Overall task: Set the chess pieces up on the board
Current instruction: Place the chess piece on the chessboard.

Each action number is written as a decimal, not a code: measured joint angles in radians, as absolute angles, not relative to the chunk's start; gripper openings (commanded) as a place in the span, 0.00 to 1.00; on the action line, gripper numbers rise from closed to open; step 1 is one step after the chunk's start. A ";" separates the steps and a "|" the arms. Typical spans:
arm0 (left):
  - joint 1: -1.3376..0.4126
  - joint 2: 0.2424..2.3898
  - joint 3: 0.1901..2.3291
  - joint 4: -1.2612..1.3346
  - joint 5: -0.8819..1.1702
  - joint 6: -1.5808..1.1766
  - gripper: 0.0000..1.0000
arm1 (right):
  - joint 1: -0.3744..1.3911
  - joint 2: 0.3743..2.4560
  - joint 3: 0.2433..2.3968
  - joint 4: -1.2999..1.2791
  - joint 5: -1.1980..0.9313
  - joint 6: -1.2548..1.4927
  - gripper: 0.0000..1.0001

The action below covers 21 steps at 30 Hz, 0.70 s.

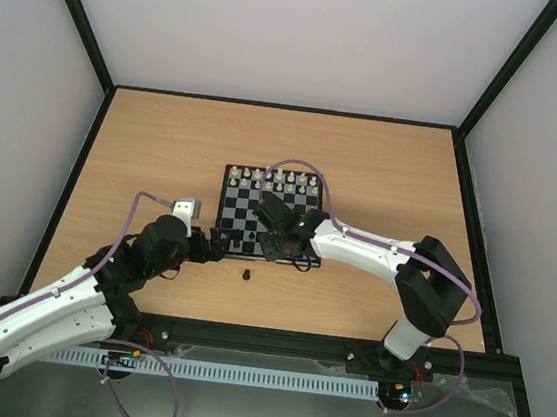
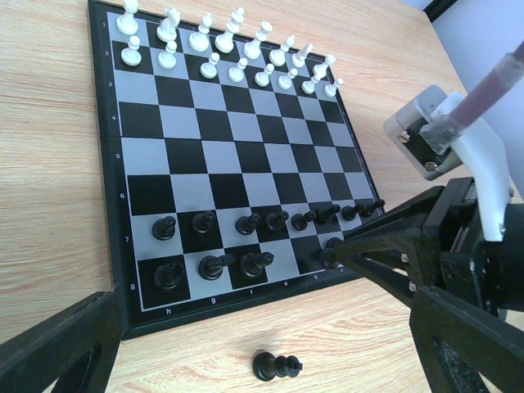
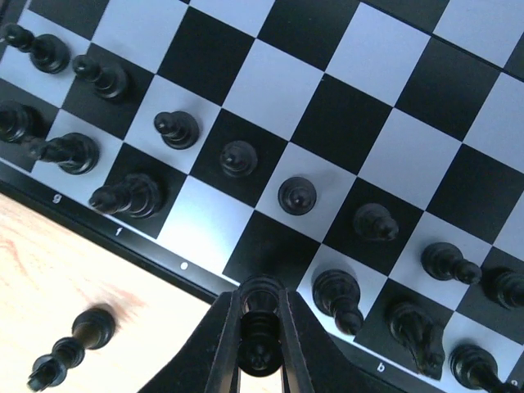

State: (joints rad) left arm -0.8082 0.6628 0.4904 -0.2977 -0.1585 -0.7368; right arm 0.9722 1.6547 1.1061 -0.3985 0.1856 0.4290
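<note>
Along the board's [image 2: 246, 139] near border the left wrist view reads h, g, f, e, with ranks 1 to 8 down its side. The right wrist view catches only g, f, e and b, and misses the white pieces [image 2: 224, 38] filling the far two rows. Black pieces [image 2: 205, 221] stand on the near rows. An upright piece [image 2: 277, 366] stands on the table [image 1: 382, 180] just before the board. The right gripper [image 3: 260, 315], stretched in from the right, pinches a black held piece [image 3: 260, 344] at the near edge. The left gripper [image 1: 216, 247] is spread wide and empty, just beside the board's near-left corner.
</note>
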 measured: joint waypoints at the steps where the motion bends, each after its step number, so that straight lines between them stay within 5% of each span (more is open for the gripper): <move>1: -0.808 0.663 0.490 -0.298 -0.159 -0.737 0.99 | 0.967 1.662 1.108 -0.399 0.184 0.426 0.12; 21: -0.808 0.663 0.476 -0.297 -0.159 -0.737 0.99 | 0.942 1.743 1.146 -0.399 0.160 0.406 0.12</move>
